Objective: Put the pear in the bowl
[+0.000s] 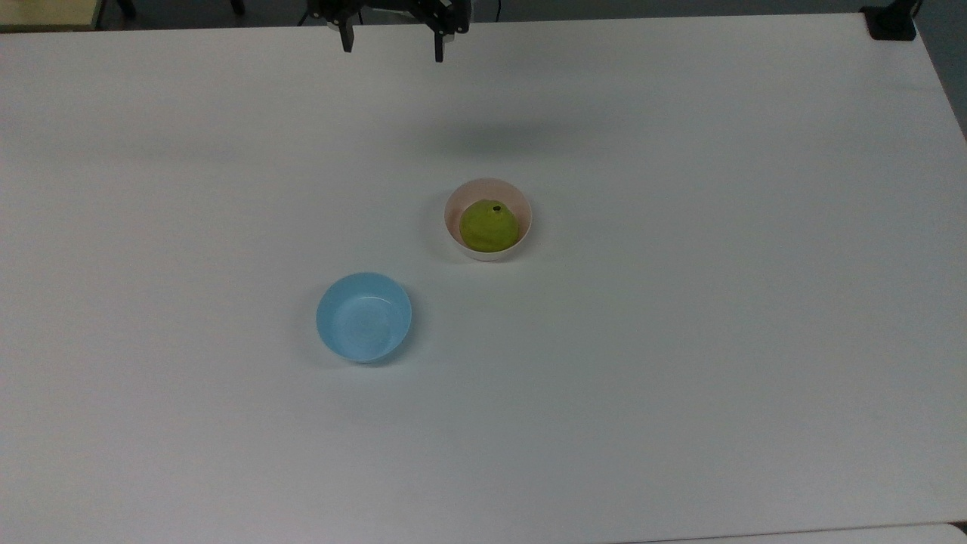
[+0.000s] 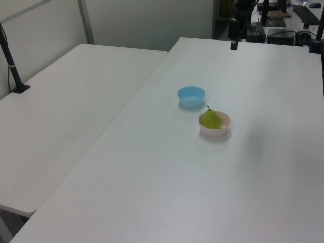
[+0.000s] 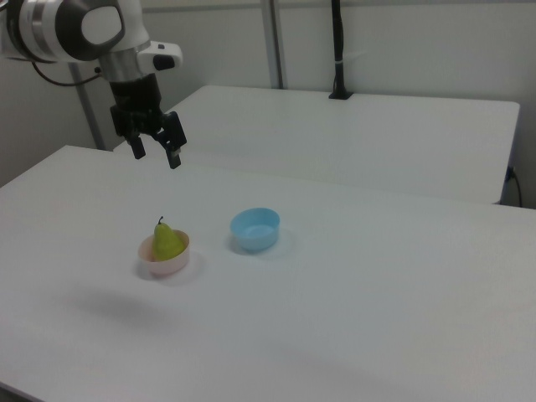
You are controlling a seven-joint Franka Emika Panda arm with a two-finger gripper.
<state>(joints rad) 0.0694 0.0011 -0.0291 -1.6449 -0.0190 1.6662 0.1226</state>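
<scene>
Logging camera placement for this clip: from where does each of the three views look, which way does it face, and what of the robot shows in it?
Top view: high above the table, looking steeply down; the open end effector shows at the top edge.
Left view: raised off one long side, looking along the table; the end effector hangs at the far end.
Right view: raised off the opposite side; arm and end effector at upper left.
All three share the pear in the pink bowl and the blue bowl.

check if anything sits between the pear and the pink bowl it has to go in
Nothing does: the pear already stands upright inside the pink bowl. The blue bowl sits apart on the table, and the open gripper hangs above and away, holding nothing.
</scene>
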